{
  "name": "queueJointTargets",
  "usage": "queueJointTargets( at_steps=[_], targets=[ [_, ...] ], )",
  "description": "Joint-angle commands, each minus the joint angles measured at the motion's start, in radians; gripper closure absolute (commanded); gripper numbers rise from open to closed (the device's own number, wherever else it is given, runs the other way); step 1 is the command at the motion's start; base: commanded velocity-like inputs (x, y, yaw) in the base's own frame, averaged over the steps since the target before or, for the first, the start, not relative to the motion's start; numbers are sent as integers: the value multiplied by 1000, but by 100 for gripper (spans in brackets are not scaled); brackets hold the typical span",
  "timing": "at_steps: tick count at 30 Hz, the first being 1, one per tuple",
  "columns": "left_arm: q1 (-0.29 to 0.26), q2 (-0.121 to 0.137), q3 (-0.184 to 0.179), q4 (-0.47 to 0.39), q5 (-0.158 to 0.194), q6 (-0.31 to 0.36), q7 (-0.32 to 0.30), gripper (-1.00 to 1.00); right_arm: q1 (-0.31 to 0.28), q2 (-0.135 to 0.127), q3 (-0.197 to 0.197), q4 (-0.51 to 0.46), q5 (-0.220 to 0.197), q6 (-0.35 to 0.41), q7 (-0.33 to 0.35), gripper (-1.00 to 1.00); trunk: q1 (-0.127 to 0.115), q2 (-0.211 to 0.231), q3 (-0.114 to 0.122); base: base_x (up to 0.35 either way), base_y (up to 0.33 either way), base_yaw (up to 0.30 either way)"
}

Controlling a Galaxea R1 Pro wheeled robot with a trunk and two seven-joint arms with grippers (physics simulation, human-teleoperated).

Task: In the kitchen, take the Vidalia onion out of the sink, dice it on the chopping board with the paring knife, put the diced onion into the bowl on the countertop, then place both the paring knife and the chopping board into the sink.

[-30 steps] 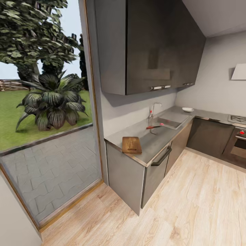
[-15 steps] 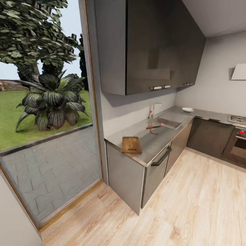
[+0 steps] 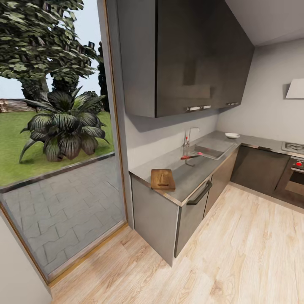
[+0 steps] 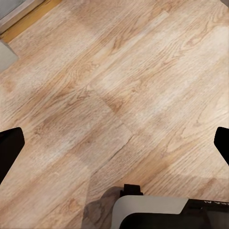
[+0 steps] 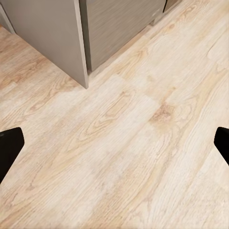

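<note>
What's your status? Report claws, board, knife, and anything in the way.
Both claws open, empty, over bare wood floor: left claw, right claw. Board on counter end; knife beside sink; bowl at far corner. Floor path looks unobstructed.

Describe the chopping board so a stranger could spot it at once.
Find the long grey countertop running under the dark wall cupboards. At its near end, by the glass door, lies the chopping board: the one brown wooden thing there, with a slot handle.
</note>
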Motion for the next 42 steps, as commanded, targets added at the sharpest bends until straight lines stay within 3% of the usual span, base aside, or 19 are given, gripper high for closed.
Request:
queueJointTargets(
  at_steps=[1,10,17,28,32,35,36,42],
  targets=[
    [0,0,0,0,1,-2,0,-100,0,0,1,1,0,-3,-3,-100,0,-1,0,0,0,0],
    [0,0,0,0,1,-3,-1,-100,0,-2,1,1,0,-3,-3,-100,0,-1,0,16,10,0],
    [0,0,0,1,1,-3,-1,-100,0,-32,2,2,0,-3,-1,-100,0,-1,0,165,134,0],
    [0,1,-1,1,1,-4,-2,-100,0,-27,1,-16,-1,1,-9,-100,0,-1,0,24,17,0],
    [0,1,-1,2,1,-4,-2,-100,0,-24,1,-166,-1,42,-68,-100,0,-1,0,1,1,0],
    [0,1,-1,5,1,-4,-2,-100,0,-21,1,-356,-3,178,-166,-100,0,-1,0,0,0,0],
    [0,0,-1,9,1,-4,-2,-100,0,-21,2,-477,-4,289,-226,-100,0,-1,0,0,0,0],
    [0,0,0,13,1,-4,-2,-100,-32,-20,4,-766,-5,512,-310,-100,0,-1,0,0,0,0]
  ],
)
